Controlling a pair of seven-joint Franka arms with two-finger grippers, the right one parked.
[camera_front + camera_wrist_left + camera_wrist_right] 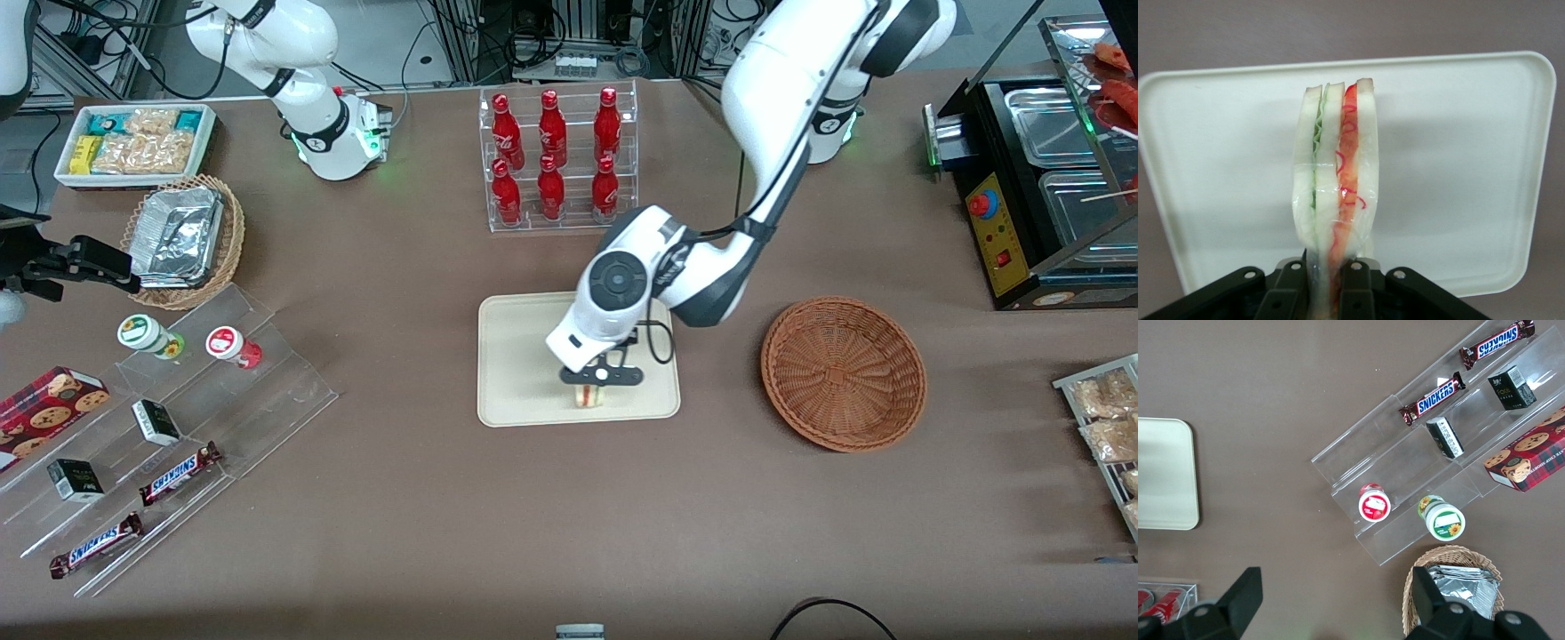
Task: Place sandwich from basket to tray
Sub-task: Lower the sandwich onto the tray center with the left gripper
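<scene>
From the front, the gripper (pixel 594 380) hangs over the tray (pixel 511 356), its wrist hiding most of the sandwich (pixel 589 396); the basket (pixel 843 372) sits beside the tray. The wrist view shows the fingers (pixel 1355 283) clamped on the sandwich (pixel 1337 193), its lower end hidden between them.

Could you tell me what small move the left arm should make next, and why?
Probably lower a little and open: the pincer is shut on the sandwich over the tray, and the basket is already empty. Whether the sandwich touches the tray yet is unclear.
</scene>
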